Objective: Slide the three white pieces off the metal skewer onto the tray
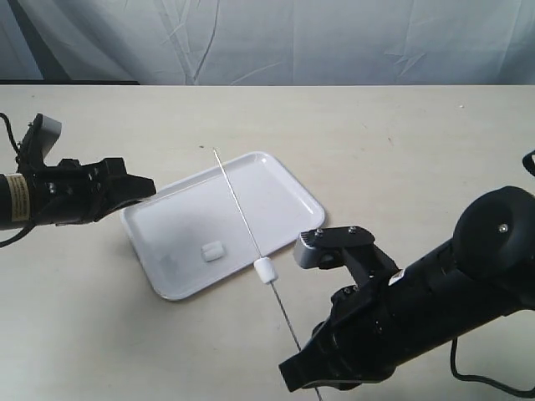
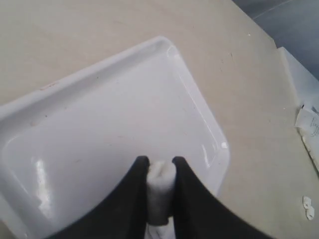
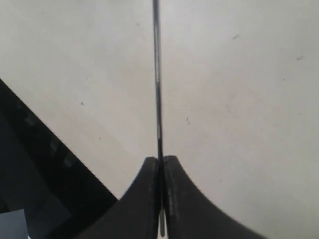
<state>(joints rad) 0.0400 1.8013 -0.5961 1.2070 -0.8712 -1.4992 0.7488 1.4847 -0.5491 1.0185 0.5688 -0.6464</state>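
Note:
The white tray [image 1: 288,188] lies mid-table. One white piece [image 1: 212,250] rests on it near its front rim. A second white piece [image 1: 265,270] is still threaded on the metal skewer [image 1: 238,205], just past the tray's front edge. The skewer slants over the tray, and my right gripper [image 1: 294,373] is shut on its near end. The right wrist view shows the skewer [image 3: 156,74] clamped between the shut fingers of the right gripper [image 3: 160,160]. My left gripper [image 1: 149,189] hovers at the tray's left end. In the left wrist view the left gripper [image 2: 159,162] is shut on the third white piece [image 2: 160,186] above the tray [image 2: 99,124].
Beige tabletop surrounds the tray, with a wrinkled grey cloth backdrop [image 1: 334,42] behind. The bulky black right arm [image 1: 435,284] fills the front right. A white label-like sheet [image 2: 309,124] and small white bits [image 2: 308,206] lie beyond the tray.

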